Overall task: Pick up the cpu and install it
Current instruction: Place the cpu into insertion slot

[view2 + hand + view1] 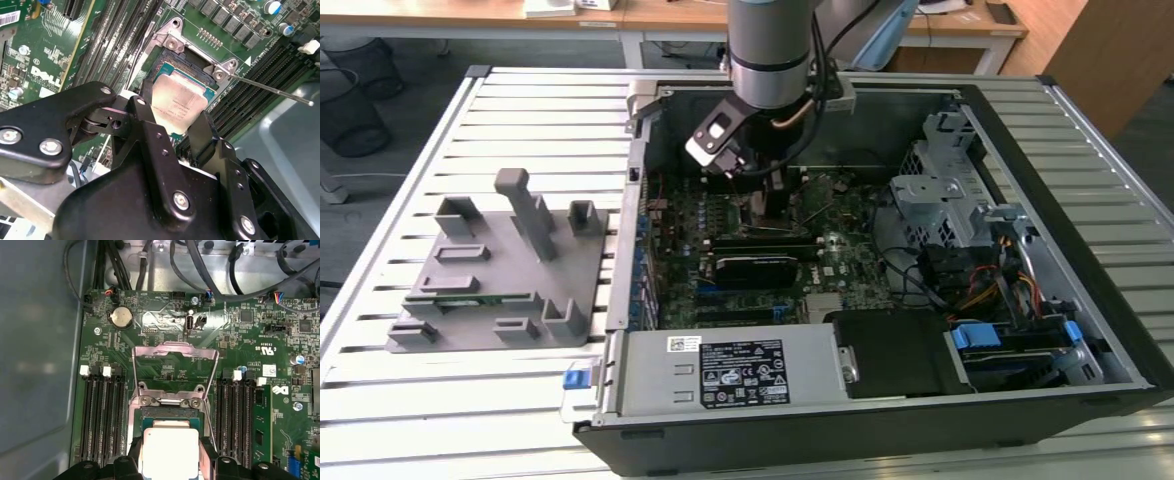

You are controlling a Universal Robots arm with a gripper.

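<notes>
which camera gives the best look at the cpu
The second wrist view: most of the cpu shows close up, its silver top plain, clamped in the gripper. The first wrist view catches the cpu partly, cut by the picture's edge. In the exterior view the gripper stands over it.

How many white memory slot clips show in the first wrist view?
4 white clips: two at the slot ends on one side of the cpu, two on the other. Others may be hidden.
</notes>
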